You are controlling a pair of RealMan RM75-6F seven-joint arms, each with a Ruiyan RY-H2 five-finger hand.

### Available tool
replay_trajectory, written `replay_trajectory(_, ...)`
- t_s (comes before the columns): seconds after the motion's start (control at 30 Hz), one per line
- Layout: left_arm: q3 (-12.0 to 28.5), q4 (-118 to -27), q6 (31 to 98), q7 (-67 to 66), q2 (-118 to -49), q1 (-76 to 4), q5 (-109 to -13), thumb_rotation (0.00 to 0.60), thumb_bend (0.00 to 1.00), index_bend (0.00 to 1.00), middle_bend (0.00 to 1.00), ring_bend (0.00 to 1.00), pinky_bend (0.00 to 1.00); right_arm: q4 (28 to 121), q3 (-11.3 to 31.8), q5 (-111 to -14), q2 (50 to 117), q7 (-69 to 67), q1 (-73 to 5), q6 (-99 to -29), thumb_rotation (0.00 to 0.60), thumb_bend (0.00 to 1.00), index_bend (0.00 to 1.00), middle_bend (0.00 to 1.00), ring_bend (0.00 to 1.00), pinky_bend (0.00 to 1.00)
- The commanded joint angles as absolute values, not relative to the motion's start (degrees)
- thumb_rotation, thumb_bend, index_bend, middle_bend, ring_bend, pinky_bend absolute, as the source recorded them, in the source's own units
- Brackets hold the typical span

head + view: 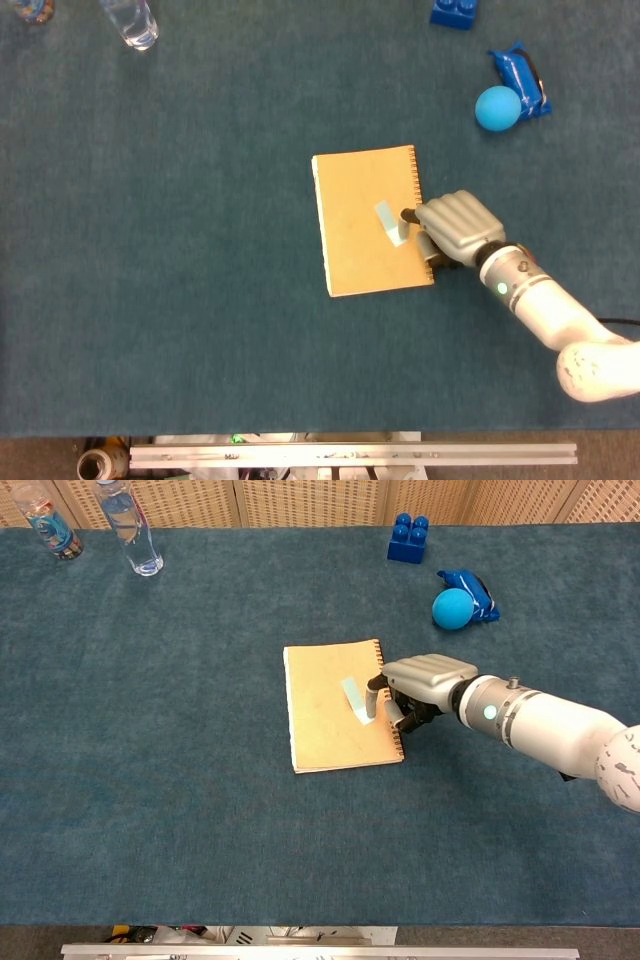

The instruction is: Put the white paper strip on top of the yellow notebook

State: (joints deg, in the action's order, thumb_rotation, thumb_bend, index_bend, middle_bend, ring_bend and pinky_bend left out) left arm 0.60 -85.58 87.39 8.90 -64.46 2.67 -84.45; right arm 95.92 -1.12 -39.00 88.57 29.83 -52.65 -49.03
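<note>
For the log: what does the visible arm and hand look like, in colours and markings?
Only the right arm shows. Its hand is pale grey metal with ribbed, segmented fingers and dark parts underneath. A silver wrist collar with dark bands carries a small lit green dot. Behind it runs a smooth, glossy white forearm, rounded at the elbow. No sleeve, and no cable I can make out.

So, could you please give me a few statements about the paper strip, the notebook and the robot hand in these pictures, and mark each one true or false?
1. The white paper strip lies on the yellow notebook. True.
2. The right robot hand is at the notebook's spiral-bound edge. True.
3. The notebook lies open with its pages showing. False: it lies closed, cover up.
4. The blue ball rests on the notebook. False: it sits on the table beside a blue packet, apart from the notebook.
5. The left robot hand presses the strip down. False: no left robot hand shows in either view.
</note>
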Motion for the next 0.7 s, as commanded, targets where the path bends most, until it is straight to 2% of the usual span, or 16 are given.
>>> replay_trajectory(0.03,0.61,-85.58,87.40,8.92,-64.44,2.70,-84.38,0.600,0.26,0.17,0.31,0.28,0.23,95.63,-1.20,-38.74,88.78,30.12,-52.78,-48.88,0.586,0.71,0.39,0.97,1.00,1.00)
replay_trajectory(0.7,0.54,-85.46,87.66,9.01,-64.45,2.87,-84.44,0.600,0.26,0.17,0.31,0.28,0.23,96.38,-1.35,-38.84,88.46,30.05,-52.60,-48.67,0.586,0.71,0.39,0.97,1.00,1.00)
